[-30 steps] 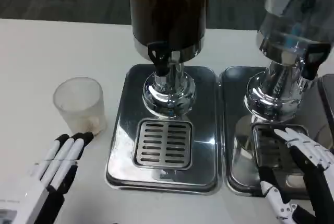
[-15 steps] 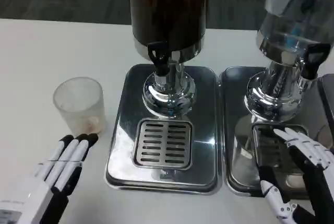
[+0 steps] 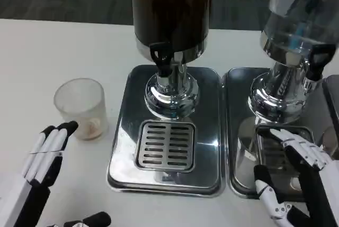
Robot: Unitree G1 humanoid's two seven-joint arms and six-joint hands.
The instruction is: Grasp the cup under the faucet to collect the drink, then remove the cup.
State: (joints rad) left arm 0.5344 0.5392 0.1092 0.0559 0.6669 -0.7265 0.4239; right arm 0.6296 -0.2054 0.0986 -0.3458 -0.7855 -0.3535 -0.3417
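While the cup stood on the counter left of the faucet, untouched, both the left hand and right hand were open, holding nothing, leaving every step undone.

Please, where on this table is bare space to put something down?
Bare white table lies behind and left of the cup, up to the far edge. A narrower strip runs between cup and left drip tray. Crowded: the front, with left robot hand and right robot hand.
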